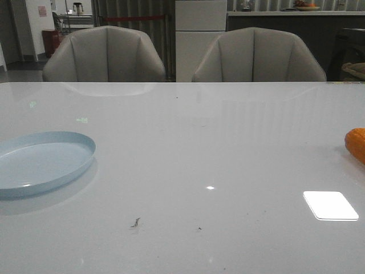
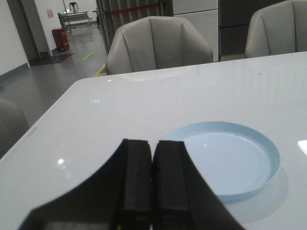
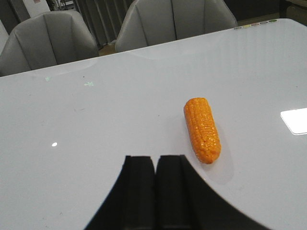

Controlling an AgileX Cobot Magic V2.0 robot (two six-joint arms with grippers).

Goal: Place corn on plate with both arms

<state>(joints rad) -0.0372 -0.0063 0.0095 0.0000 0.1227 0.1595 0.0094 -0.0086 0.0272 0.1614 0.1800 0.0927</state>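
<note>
Bumpy orange corn cob lies flat on glossy white desk, far right. Round pale-blue plate far left. Left hand & right hand fingers pressed together, holding nothing.

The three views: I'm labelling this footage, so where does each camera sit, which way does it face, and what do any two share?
Front view: looks forward over the table; plate at left, corn cut off at right edge; no arm shows.
Left wrist view: on the left arm, above its shut fingers, facing the empty plate.
Right wrist view: on the right arm, above its shut fingers, facing the corn lying on the table.
Shared: front and left see the plate; front and right the corn; all show the chairs.
</note>
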